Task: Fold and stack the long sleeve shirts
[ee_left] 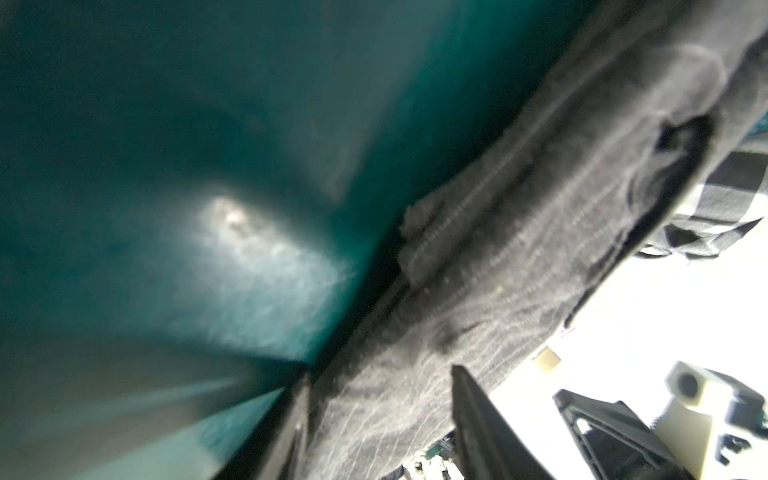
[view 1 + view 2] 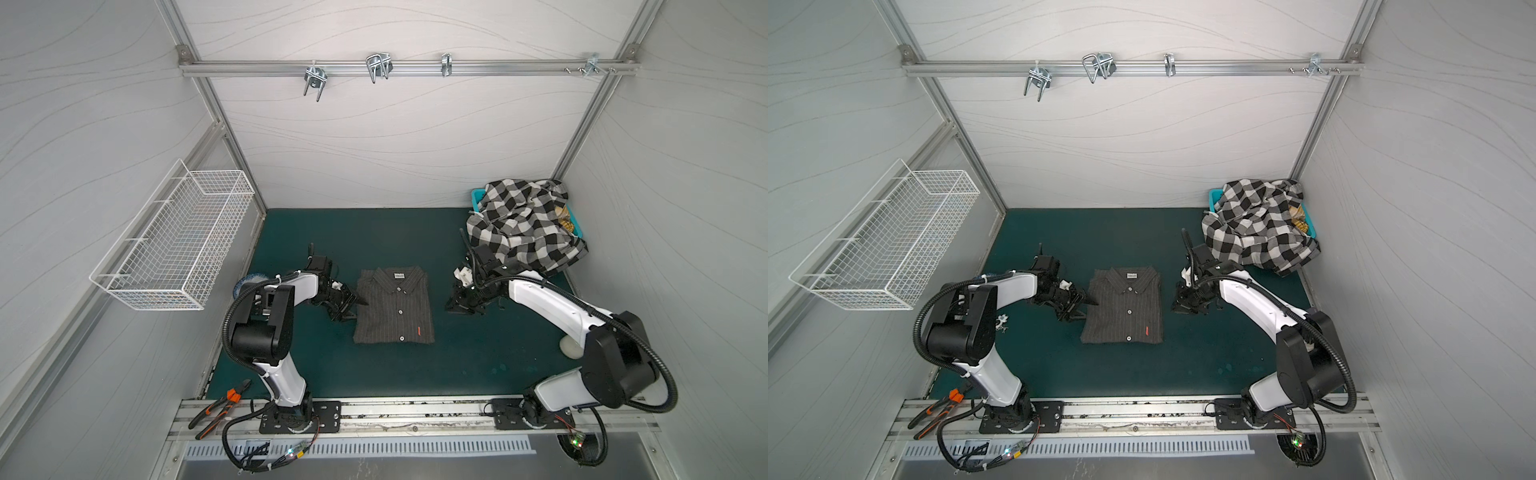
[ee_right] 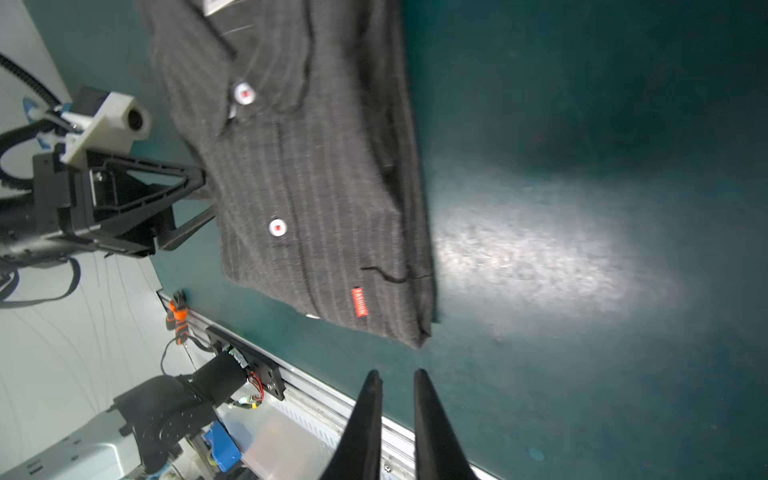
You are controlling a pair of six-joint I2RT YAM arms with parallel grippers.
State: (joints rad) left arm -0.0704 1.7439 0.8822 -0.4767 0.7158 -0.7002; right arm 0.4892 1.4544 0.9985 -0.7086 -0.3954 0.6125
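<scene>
A dark charcoal pinstriped long sleeve shirt (image 2: 395, 309) (image 2: 1123, 309) lies folded, collar away from the arms, in the middle of the green mat (image 2: 395, 374). My left gripper (image 2: 359, 311) (image 2: 1090, 310) (image 1: 380, 372) is open at the shirt's left edge. One finger is over the cloth (image 1: 498, 270) and the other is at the mat, so the folded edge sits between them. My right gripper (image 2: 449, 309) (image 2: 1175, 308) (image 3: 398, 372) hovers right of the shirt (image 3: 311, 187), open only by a narrow gap and holding nothing. A black-and-white checked shirt (image 2: 523, 224) (image 2: 1258, 226) is heaped at the back right.
The checked shirt spills over a teal basket (image 2: 478, 195) in the back right corner. A white wire basket (image 2: 174, 237) hangs on the left wall. Pliers (image 2: 220, 405) lie by the left arm's base. A pale round object (image 2: 569, 347) sits by the right arm. Metal hooks (image 2: 378, 66) hang from the back rail.
</scene>
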